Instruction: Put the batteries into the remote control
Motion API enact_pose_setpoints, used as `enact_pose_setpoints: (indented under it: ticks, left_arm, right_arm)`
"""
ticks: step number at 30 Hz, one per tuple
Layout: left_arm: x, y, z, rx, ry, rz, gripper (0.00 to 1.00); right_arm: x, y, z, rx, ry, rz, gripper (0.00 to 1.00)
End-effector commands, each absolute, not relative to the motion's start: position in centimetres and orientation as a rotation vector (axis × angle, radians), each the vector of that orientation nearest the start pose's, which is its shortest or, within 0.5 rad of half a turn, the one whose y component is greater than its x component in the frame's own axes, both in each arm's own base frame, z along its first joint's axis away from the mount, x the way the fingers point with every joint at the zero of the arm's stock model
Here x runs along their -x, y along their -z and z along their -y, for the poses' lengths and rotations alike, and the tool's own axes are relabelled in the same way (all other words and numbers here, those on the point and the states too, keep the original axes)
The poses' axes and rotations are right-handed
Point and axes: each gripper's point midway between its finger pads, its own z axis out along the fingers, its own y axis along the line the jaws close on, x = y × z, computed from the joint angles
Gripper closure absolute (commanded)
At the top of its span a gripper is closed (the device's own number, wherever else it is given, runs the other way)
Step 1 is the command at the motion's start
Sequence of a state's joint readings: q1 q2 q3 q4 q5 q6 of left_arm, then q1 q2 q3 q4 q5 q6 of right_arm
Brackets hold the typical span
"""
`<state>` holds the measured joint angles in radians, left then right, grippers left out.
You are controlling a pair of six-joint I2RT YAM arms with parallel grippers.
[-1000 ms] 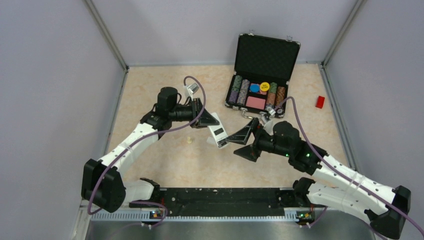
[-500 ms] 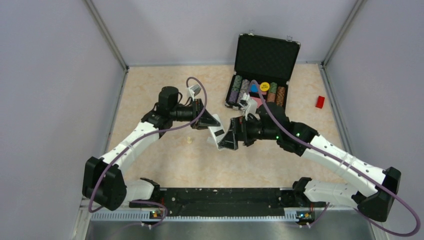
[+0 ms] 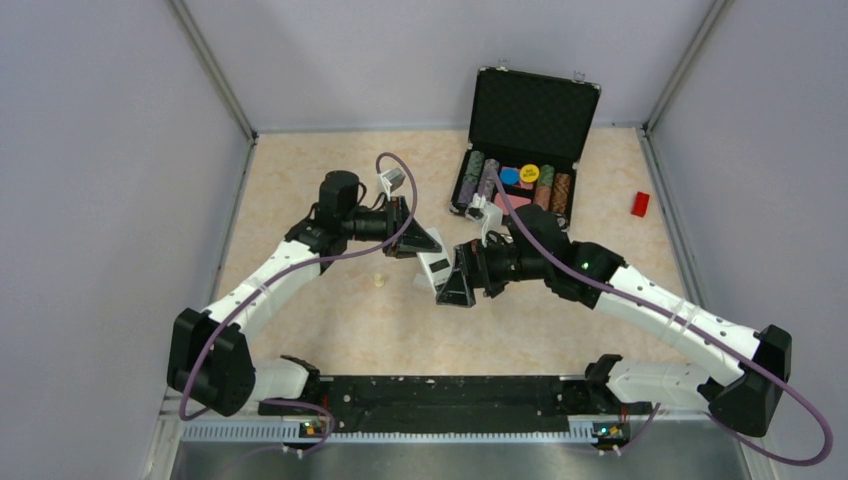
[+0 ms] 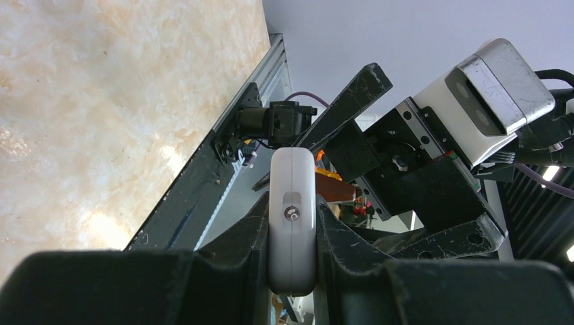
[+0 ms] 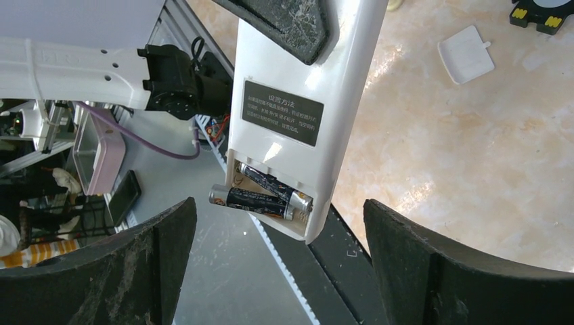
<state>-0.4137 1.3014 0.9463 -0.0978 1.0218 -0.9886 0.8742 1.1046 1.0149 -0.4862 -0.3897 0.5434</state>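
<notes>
My left gripper (image 3: 424, 243) is shut on the remote control (image 3: 436, 268), a slim white bar held above the table with its white back up. In the left wrist view the remote (image 4: 292, 203) sits edge-on, pinched between both fingers of that gripper (image 4: 292, 227). In the right wrist view the remote's (image 5: 291, 81) open bay holds two batteries: one (image 5: 274, 181) lies deep in the bay, the other (image 5: 257, 200) rests on top with its left end poking past the bay's edge. My right gripper (image 5: 279, 227) is open, its fingers (image 5: 156, 264) standing wide on either side of the remote's bay end without touching it.
An open black case (image 3: 530, 105) of poker chips stands at the back. A small red block (image 3: 640, 204) lies far right and a cream peg (image 3: 379, 280) left of the remote. A white cover plate (image 5: 466, 54) lies on the table. A black rail (image 3: 440, 400) runs along the near edge.
My right arm has turned its open gripper, keeping it close to the remote's bay end. The left arm has kept the remote almost still.
</notes>
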Motion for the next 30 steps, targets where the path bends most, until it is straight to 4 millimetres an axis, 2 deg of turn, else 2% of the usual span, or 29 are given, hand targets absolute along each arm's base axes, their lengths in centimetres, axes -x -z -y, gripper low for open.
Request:
enact_pose_setpoints:
  ticks: [1,11,18,30]
  left_arm:
    - [-21.9,-28.1,27.9,-0.241,1.823,-2.223,1.00]
    - [-21.7,-28.0,27.8,-0.235,1.818,-2.229,1.00]
    - [-21.7,-28.0,27.7,-0.232,1.816,-2.231,1.00]
    - [-21.5,-28.0,27.7,-0.234,1.819,-2.230,1.00]
  right_arm:
    - [-14.8,-24.2,-30.9,0.613,-1.217,-2.233,0.09]
    - [-15.3,-23.9,-31.3,0.575,-1.223,-2.241,0.11]
    - [-15.3,-22.7,-31.4,0.551,-1.216,-2.288,0.22]
    - [-15.2,-22.5,-31.2,0.530,-1.214,-2.306,0.40]
